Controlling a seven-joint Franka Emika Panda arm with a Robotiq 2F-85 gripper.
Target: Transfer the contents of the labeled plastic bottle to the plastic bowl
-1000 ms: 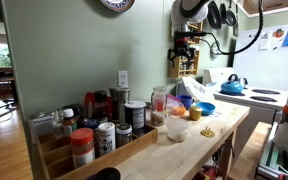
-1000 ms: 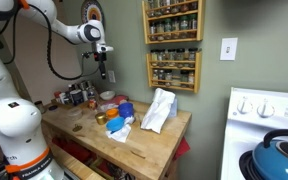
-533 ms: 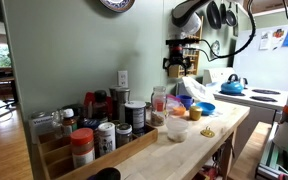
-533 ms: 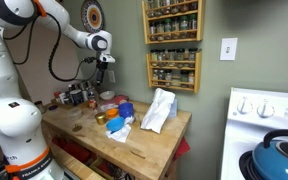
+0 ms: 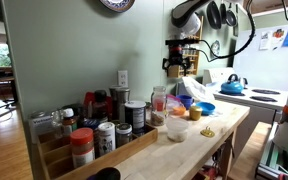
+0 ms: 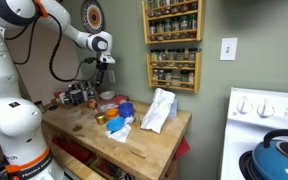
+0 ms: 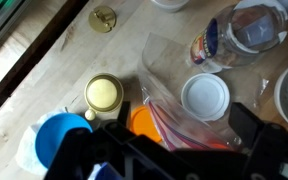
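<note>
The tall clear plastic bottle with the open mouth and the pale label [image 5: 160, 104] is standing upright on the long wooden counter [image 5: 222, 122], close to the green wall. The small whitish round plastic bowl [image 5: 176, 128] is sitting just beside it, nearer the front edge of the counter. The bowl is lower than the bottle. In the wrist view the bottle [image 7: 234, 32] is showing at the top right.

The black gripper [image 5: 175, 70] is hanging in the air high above the bottle and the bowl, and it is touching nothing. In the wrist view its two dark fingers [image 7: 256, 132] are standing far apart with nothing between them, so it is released and holding nothing. In an exterior view the gripper [image 6: 102, 76] is pointing down from the end of the big white robot arm [image 6: 54, 25].

Bright blue bowls [image 5: 202, 108] are sitting on the counter near the whitish bowl. Under the gripper, a little jar with a yellow lid [image 7: 104, 94] and a round white lid [image 7: 206, 96] are lying on the wood. A crumpled white plastic bag [image 6: 159, 110] is resting farther along the counter. A short spice jar with a red lid [image 5: 82, 146] is standing in a wooden box at the near end. A blue kettle [image 5: 232, 84] is sitting on the white stove [image 5: 262, 97], well apart from the bottle. A wooden spice rack [image 6: 172, 68] is hanging on the wall.
</note>
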